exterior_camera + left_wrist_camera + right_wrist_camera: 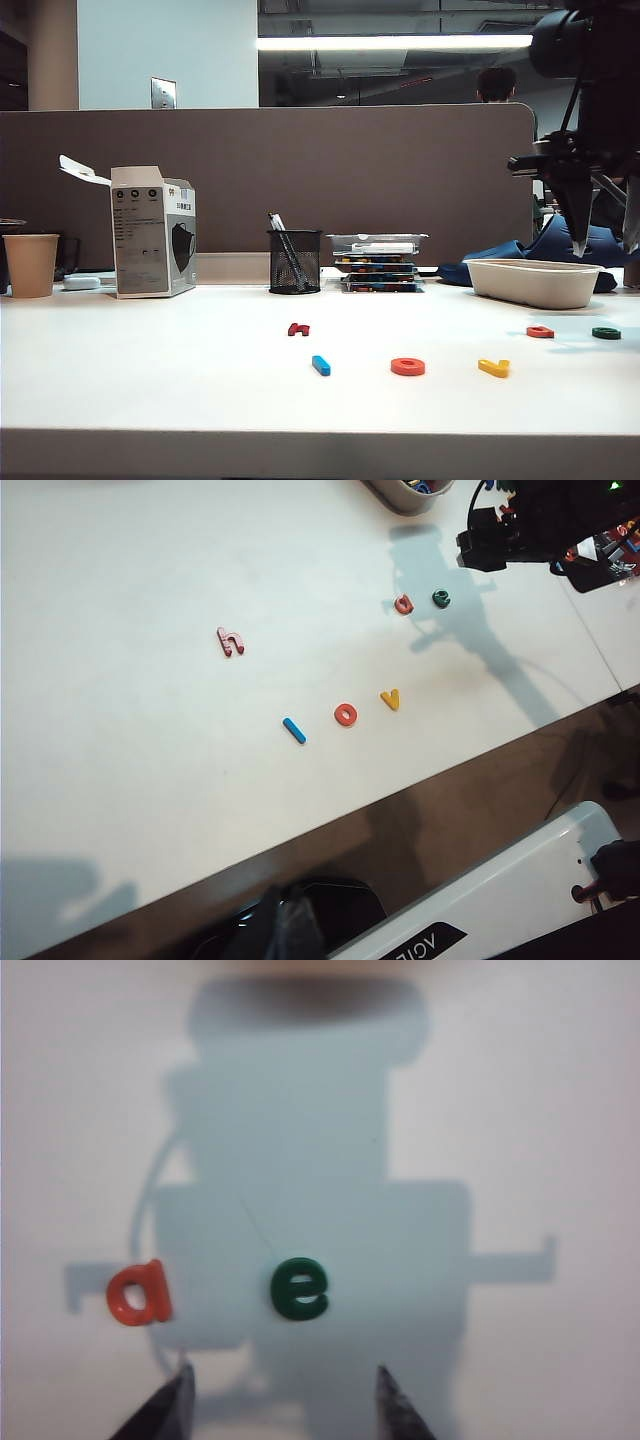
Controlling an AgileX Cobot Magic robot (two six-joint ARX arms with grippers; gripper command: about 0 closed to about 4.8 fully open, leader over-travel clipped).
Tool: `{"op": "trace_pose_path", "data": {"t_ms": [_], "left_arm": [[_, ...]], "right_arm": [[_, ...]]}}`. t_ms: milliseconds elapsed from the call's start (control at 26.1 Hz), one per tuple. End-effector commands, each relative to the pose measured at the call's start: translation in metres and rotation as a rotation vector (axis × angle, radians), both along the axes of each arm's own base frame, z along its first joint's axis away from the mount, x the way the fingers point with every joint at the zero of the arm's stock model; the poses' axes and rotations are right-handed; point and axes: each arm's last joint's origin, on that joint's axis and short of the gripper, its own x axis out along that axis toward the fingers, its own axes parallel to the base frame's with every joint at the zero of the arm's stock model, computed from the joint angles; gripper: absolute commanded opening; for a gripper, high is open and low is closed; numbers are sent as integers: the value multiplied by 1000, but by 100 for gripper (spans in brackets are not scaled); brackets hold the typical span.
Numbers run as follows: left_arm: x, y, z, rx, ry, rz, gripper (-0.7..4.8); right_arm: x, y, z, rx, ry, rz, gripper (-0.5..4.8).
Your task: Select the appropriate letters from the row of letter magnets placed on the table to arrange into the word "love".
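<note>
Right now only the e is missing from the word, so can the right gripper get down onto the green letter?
Probably yes: the right gripper hangs open above the green e, the only neighbour, an orange-red letter, lying apart beside it.

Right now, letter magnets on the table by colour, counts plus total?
Dark red: 1, the h
Blue: 1, the l bar
Orange-red: 2, the o ring and the a
Yellow: 1, the v
Dark green: 1, the e
Total: 6, all lying loose on the table. The right gripper is open above the e, holding none.
</note>
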Motion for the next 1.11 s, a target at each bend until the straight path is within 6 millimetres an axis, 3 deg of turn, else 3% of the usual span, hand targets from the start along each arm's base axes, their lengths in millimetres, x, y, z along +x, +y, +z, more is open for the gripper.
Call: {"op": "trace_pose_path", "data": {"t_ms": [38,383,804,1110], "left_arm": [[-1,1,2,-5,-14,-2,-5],[-1,1,2,-5,-13,-1,-5],[-1,1,2,-5,-15,0,-5],[-1,1,2,-5,-15,1,-5]], "right_arm": [[8,-2,-10,65,20,39,226],[22,-2,-40,32,83,94,225],[27,-19,-52,78,107,88,225],[28,-19,-58,91,125,115,220]]}}
